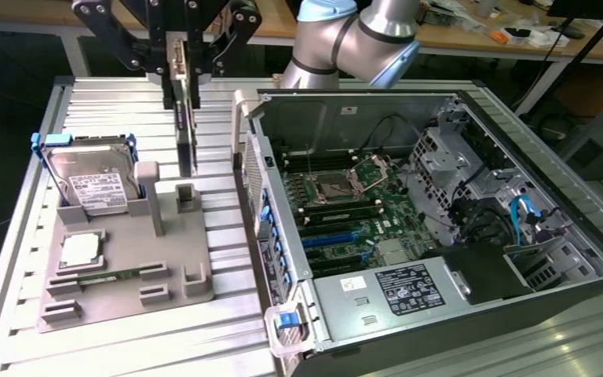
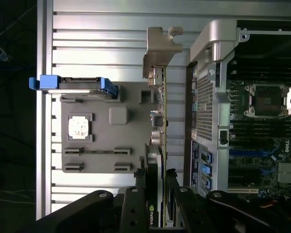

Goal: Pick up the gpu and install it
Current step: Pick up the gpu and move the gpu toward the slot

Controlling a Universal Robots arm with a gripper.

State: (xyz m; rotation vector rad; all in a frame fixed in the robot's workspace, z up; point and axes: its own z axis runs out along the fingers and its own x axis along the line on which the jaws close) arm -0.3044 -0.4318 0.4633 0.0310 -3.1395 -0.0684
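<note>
Overhead, hand (image 1: 184,77) clamped on gpu (image 1: 186,133), grey tray (image 1: 181,243) below holding hard drive (image 1: 90,184) and processor (image 1: 79,250), open case (image 1: 323,118) beside

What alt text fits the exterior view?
The gripper holds the gpu on edge, upright, above a grey parts tray carrying a blue-framed hard drive. On the exterior view's right lies an open computer case with its motherboard exposed.
</note>
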